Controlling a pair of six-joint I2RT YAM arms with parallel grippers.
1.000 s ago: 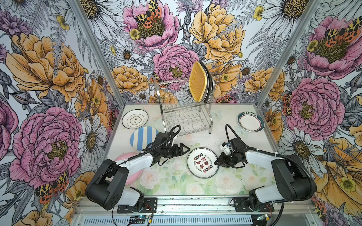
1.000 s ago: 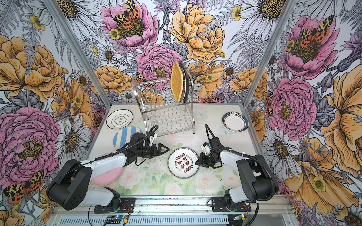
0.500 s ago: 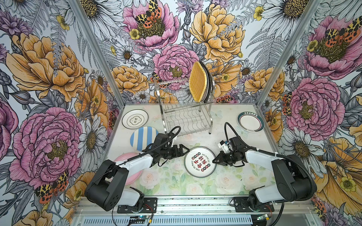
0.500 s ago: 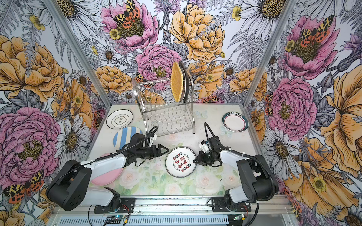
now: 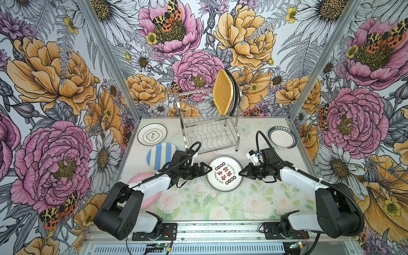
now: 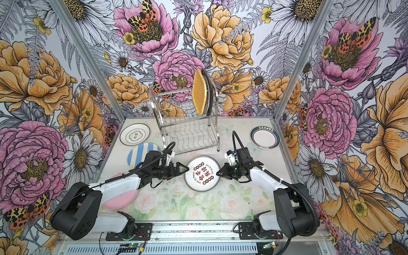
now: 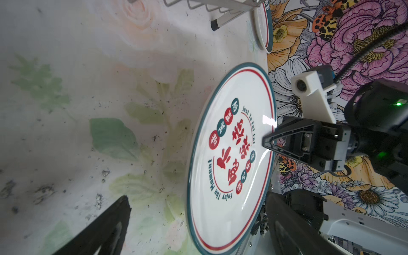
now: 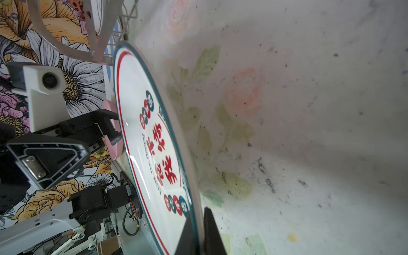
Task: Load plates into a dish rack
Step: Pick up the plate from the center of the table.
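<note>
Four plates lie on the tabletop. Far left, the pink plate is mostly covered by the left arm. The striped plate behind it is clipped by that arm's wrist, and the ringed white plate sits clear beyond. The left tool is spread open at the left rim of the printed plate; contact is unclear. Behind, the dish rack holds the yellow woven plate upright in its upper tier, largely hiding a dark-rimmed plate. The right tool pinches the printed plate's right rim. The teal-rimmed plate lies back right.

"Enjoy The Moment" — on plate
</note>
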